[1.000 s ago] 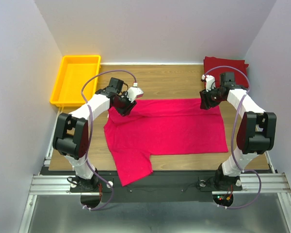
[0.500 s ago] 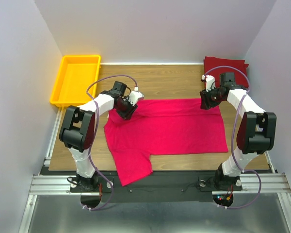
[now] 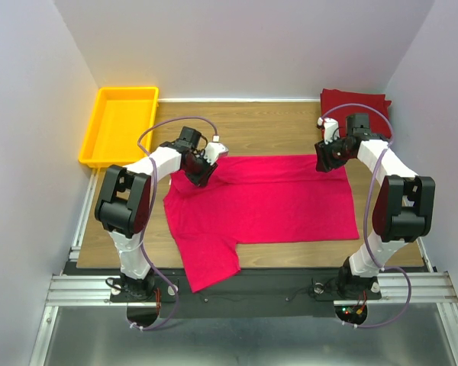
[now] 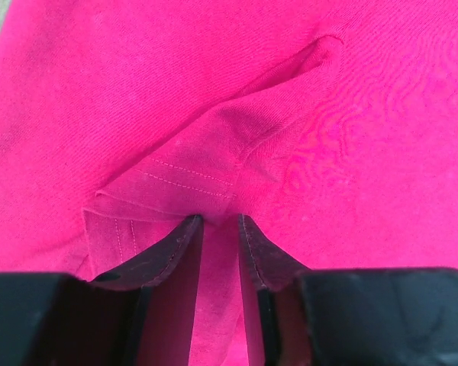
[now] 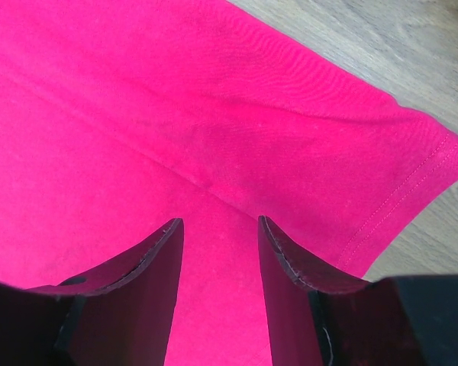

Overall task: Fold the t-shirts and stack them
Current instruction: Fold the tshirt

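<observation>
The magenta-pink t-shirt (image 3: pixel 267 202) lies spread on the wooden table, one sleeve hanging over the near edge. My left gripper (image 3: pixel 198 174) is at its far left part. In the left wrist view the gripper (image 4: pixel 217 219) has its fingers drawn close on a raised fold of the shirt (image 4: pixel 366 114). My right gripper (image 3: pixel 325 162) is at the shirt's far right corner. In the right wrist view it (image 5: pixel 217 221) is open, tips above the cloth (image 5: pixel 137 91) near the stitched hem. The crimson red t-shirt (image 3: pixel 356 101) lies folded at the back right corner.
A yellow plastic tray (image 3: pixel 94 128) stands at the back left, beside the left arm. Bare wood (image 3: pixel 267 126) shows between the shirt and the back wall. White walls close in both sides and the back.
The left arm has swung its elbow inward and its gripper has shifted slightly on the shirt's far left part. The right arm and the shirt's right side have not moved.
</observation>
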